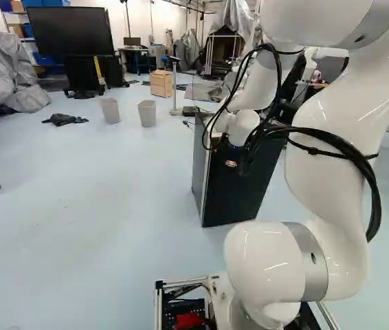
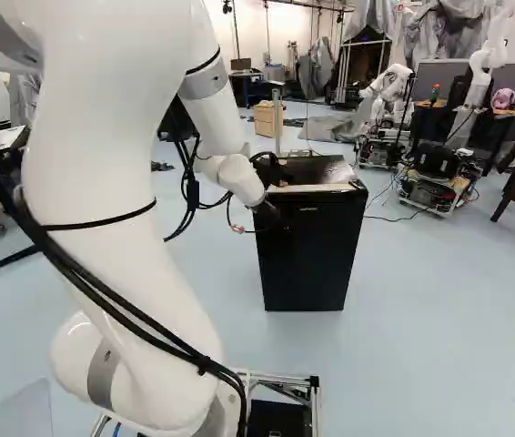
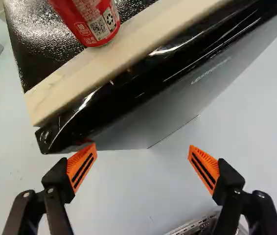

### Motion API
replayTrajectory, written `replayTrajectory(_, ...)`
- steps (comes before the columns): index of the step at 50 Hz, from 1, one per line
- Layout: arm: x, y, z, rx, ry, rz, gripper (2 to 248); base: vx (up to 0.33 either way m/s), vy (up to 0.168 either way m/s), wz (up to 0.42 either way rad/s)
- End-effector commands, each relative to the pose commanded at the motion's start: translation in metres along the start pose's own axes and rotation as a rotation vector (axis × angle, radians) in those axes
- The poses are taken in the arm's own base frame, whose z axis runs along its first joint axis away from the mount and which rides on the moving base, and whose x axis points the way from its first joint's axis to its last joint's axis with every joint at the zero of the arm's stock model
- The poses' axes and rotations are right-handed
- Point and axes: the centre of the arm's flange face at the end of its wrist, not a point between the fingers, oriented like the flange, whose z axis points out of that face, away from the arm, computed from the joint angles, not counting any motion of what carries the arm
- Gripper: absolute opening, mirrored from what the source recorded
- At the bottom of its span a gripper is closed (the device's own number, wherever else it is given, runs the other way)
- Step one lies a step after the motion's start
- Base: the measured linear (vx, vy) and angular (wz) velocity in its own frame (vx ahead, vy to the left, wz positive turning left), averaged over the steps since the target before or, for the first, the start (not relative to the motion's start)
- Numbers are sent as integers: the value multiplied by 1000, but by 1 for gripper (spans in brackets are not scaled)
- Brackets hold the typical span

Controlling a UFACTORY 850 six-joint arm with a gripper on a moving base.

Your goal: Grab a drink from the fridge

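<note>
"Grip status?"
"From my remote stn, the gripper (image 2: 267, 216) is by the top of the black fridge (image 2: 307, 264). Wrist cam: jaws wide apart, orange pads (image 3: 82, 166) facing each other."
"Copy. Drink loc?"
"Red can (image 3: 93, 22) is up on the fridge top, by the pale strip (image 3: 128, 56) along its front edge. I see it ahead of the jaws, outside the gap, offset to one finger's side, clear of both."

Bright, even light — white glints on the arm (image 1: 328, 124), streaks of glare on the black fridge (image 3: 150, 110).
</note>
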Motion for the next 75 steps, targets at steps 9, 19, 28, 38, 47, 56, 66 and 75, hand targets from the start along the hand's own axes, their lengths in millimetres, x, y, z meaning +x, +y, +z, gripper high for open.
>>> replayTrajectory(9,-11,7,-10,-5,-5,3,247,0,0,0)
replayTrajectory(19,-22,15,-22,-9,15,7,247,0,0,0)
replayTrajectory(28,-30,22,-32,-9,70,7,247,0,0,0)
replayTrajectory(38,-39,27,-46,-4,151,4,247,0,0,0)
replayTrajectory(47,-42,22,-54,16,237,-16,247,0,0,0)
replayTrajectory(56,-41,10,-59,47,326,-47,247,0,0,0)
replayTrajectory(66,-36,2,-64,76,427,-71,247,0,0,0)
replayTrajectory(75,-29,-1,-68,97,520,-91,247,0,0,0)
